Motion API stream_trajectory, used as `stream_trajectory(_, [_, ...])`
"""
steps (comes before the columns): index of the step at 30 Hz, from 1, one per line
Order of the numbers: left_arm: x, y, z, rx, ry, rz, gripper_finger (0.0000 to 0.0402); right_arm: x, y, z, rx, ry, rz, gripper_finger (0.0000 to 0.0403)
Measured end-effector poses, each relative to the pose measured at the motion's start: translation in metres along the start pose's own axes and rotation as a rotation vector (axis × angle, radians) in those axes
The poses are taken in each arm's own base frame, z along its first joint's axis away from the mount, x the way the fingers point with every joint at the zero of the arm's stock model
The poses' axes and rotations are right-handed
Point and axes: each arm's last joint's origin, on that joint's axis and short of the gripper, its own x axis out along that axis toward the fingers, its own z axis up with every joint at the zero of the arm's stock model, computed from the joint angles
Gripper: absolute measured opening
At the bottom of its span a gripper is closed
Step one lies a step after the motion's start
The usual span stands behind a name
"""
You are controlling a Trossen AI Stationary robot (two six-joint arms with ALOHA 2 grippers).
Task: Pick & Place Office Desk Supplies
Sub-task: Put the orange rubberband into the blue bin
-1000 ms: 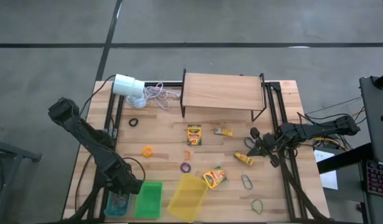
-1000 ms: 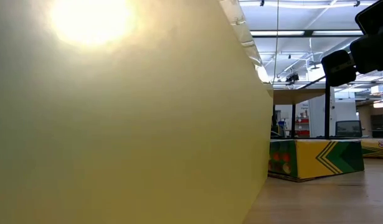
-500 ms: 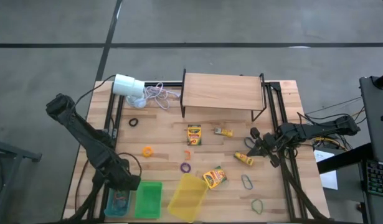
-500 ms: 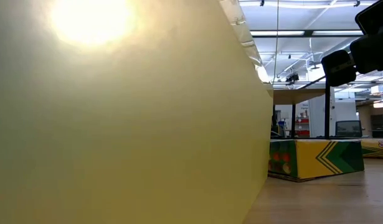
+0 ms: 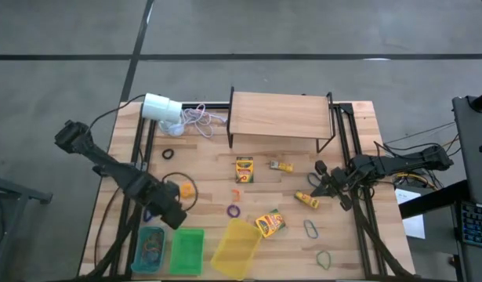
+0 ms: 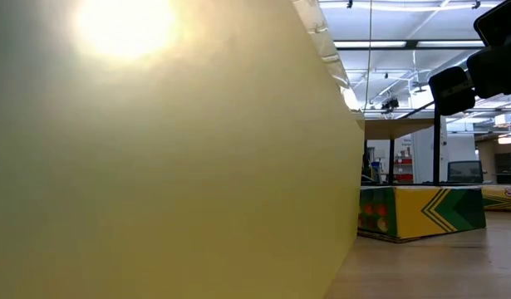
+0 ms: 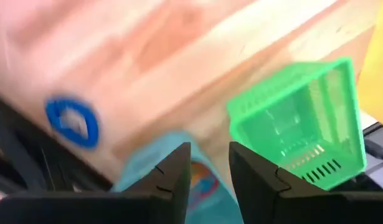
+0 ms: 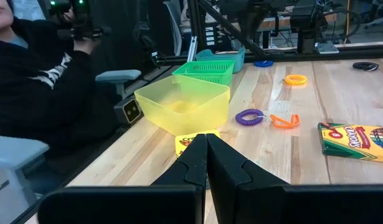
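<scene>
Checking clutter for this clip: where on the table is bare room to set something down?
Bare wood lies between the black loop and the crayon box, and right of the green loop toward the table's corner. It is crowded from the bins to the right claw: loops, boxes, packets.

A translucent yellow wall stands right against the lens and fills most of the picture, a bright glare high on it. Past its edge, a yellow-and-green crayon box lies on the wooden surface (dark robot parts overhead).
</scene>
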Motion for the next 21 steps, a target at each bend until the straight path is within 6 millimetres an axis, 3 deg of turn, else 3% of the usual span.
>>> stream_trajectory(6, [-0.005,0.0,0.035,0.193,-0.117,-0.018,0.0115,0.0,0.0,0.0,0.0,0.0,0.0,0.0008])
stream_trajectory(12, [-0.013,-0.011,0.065,0.476,-0.382,-0.079,0.0115,0.0,0.0,0.0,0.0,0.0,0.0,0.0008])
stream_trajectory(17, [-0.019,-0.024,0.072,0.854,-0.544,-0.094,0.0115,0.0,0.0,0.0,0.0,0.0,0.0,0.0008])
stream_trajectory(21, [-0.017,-0.026,0.073,1.017,-0.586,-0.077,0.0115,0.0,0.0,0.0,0.0,0.0,0.0,0.0008])
